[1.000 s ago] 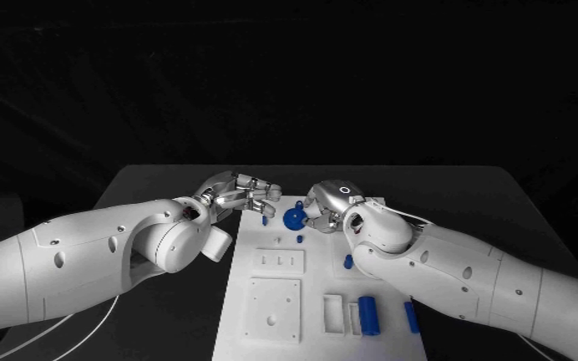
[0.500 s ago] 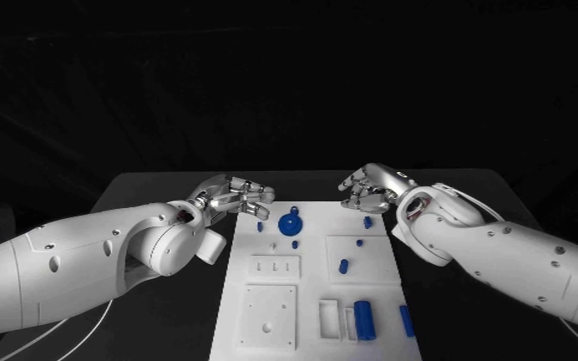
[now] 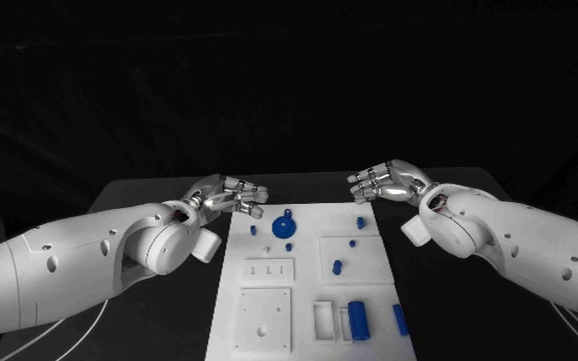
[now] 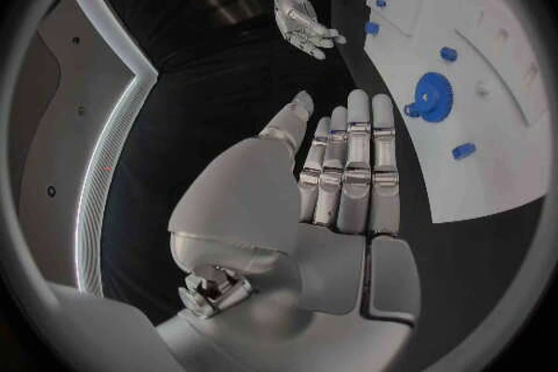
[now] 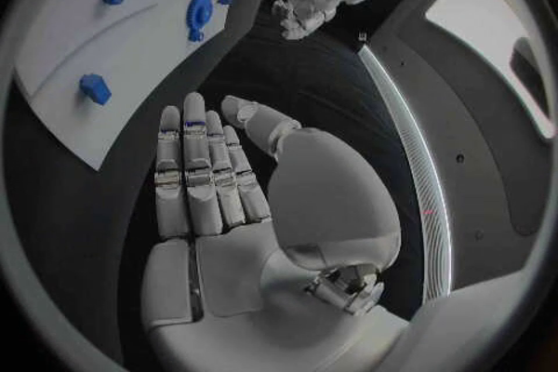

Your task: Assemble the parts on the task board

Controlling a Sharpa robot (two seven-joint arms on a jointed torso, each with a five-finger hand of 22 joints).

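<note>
The white task board (image 3: 308, 291) lies in the middle of the black table. A blue gear (image 3: 284, 227) rests flat near its far left corner, with small blue pegs (image 3: 359, 222) scattered around it. A blue cylinder (image 3: 357, 320) lies near the front edge. My left hand (image 3: 226, 194) hovers just off the board's far left corner, fingers extended, holding nothing. My right hand (image 3: 387, 181) hovers off the far right corner, also empty. In the left wrist view the left hand (image 4: 343, 177) is flat beside the gear (image 4: 432, 97). In the right wrist view the right hand (image 5: 204, 177) is flat and empty.
White raised blocks (image 3: 267, 317) and a slotted plate (image 3: 270, 269) sit on the board's left half, and a white holder (image 3: 325, 319) stands beside the cylinder. Another blue piece (image 3: 400, 319) lies at the front right. Black table surface runs along both sides of the board.
My right hand has left the blue gear and drawn back to the right, off the board. The gear now lies free of both hands on the board. My left hand barely moved.
</note>
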